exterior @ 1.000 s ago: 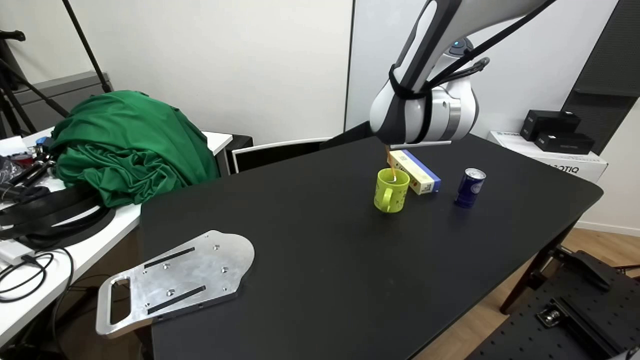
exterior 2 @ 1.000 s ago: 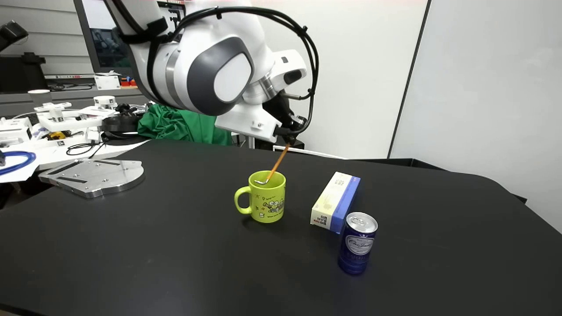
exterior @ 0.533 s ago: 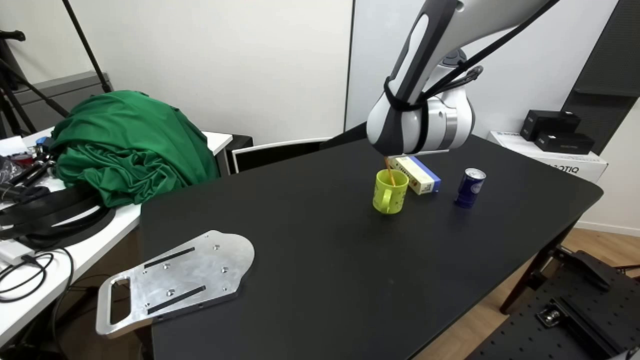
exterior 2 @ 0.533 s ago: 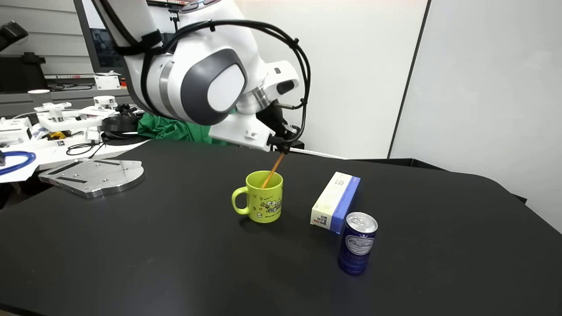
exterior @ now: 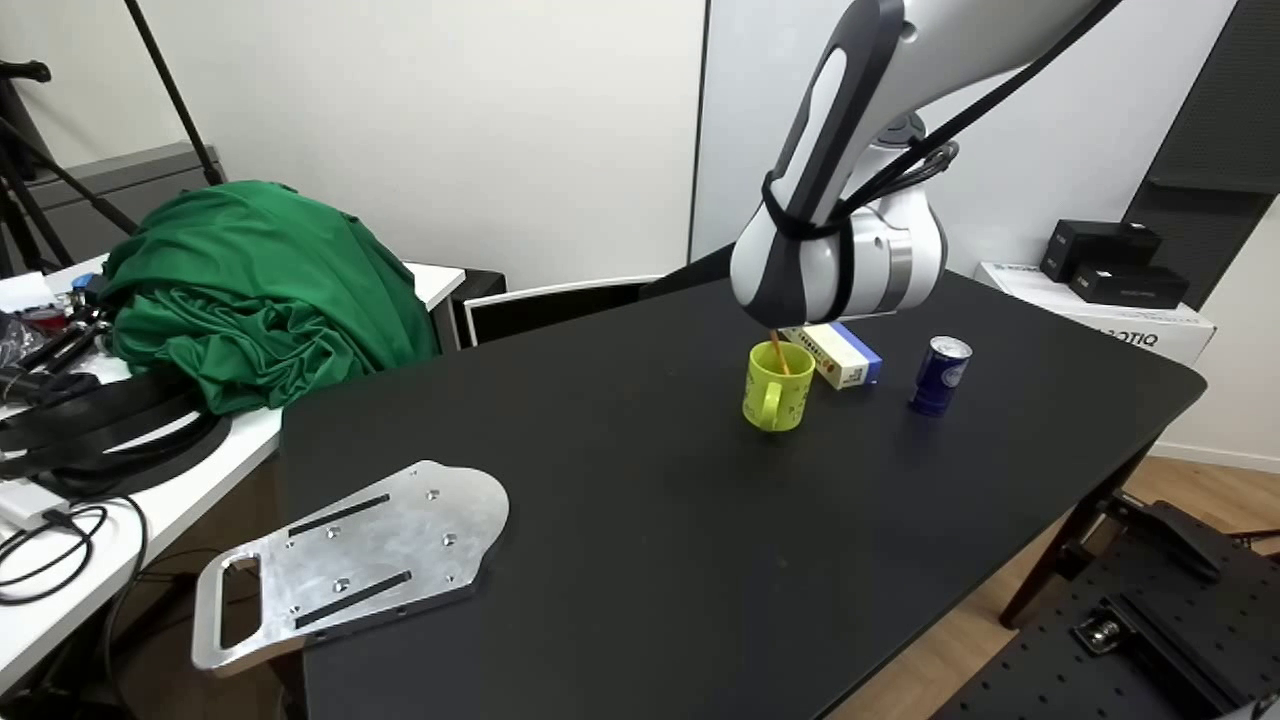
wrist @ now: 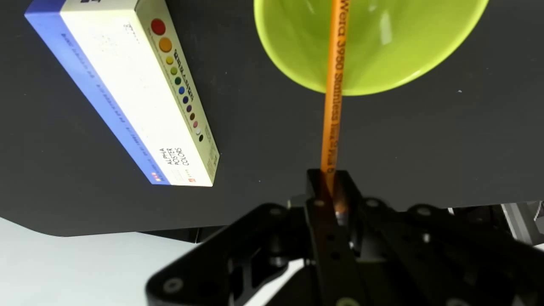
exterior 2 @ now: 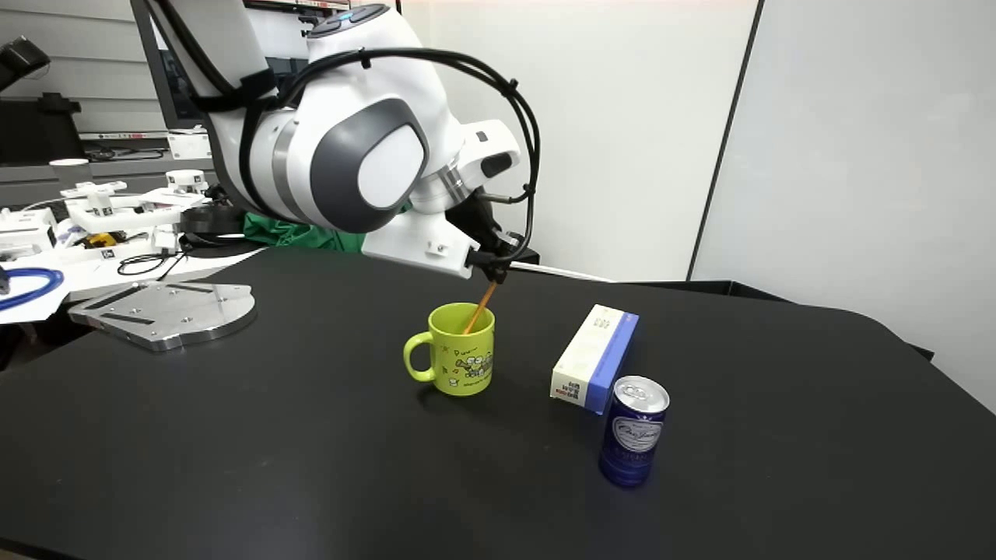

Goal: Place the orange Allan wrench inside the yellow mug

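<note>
Because the free end presumably enters first, my black two-fingered hand (wrist: 329,180) pinches the slim orange stainless Allan wrench (wrist: 332,114) near its top, lower part tilted inside the glossy yellow-green cylindrical mug (exterior 2: 461,358), set in from the far edge of the black tabletop (exterior 2: 311,451), likely for reaching room. I count one each: wrench, mug, cream-and-blue cardboard box (exterior 2: 594,358), dark-blue metal can (exterior 2: 634,432), silver slotted plate (exterior: 375,553).
</note>
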Tool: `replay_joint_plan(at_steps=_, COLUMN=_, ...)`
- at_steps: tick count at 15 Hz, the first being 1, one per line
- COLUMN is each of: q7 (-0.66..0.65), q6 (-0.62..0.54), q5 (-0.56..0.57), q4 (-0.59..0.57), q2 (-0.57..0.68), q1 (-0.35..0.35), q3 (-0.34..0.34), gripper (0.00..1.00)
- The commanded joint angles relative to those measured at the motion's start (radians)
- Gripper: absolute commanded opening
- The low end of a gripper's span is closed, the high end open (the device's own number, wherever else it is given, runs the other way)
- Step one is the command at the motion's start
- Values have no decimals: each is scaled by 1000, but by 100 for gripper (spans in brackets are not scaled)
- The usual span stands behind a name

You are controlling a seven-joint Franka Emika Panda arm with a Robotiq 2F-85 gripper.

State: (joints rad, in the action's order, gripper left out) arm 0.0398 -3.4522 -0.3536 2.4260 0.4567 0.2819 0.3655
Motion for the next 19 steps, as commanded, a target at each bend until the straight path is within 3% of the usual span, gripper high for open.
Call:
replay_joint_plan(at_steps=1, q7=-18, q6=-14, q5=-12, q4=13, q2=13, q1=20, q3=10, gripper=41)
replay_joint_plan(at_steps=9, q7=-14, q6=-1, q5=-27, q4=-3, q2=-26, q1=16, q3=32, gripper=95)
replay_joint_plan(at_steps=13, q7=20, q6=53, q5=-56, q4=-6, q2=-66, q1=56, q3=88, gripper=100)
replay_joint_plan(at_steps=14, q7=2, q6=12, q5=-24, q4=-8, q2=-36, q1=15, q3=47, gripper=100)
replay_joint_plan(at_steps=19, q7=3, q6=35, q5=-37, q4=-8, q2=-51, q1=40, q3=74, gripper=100)
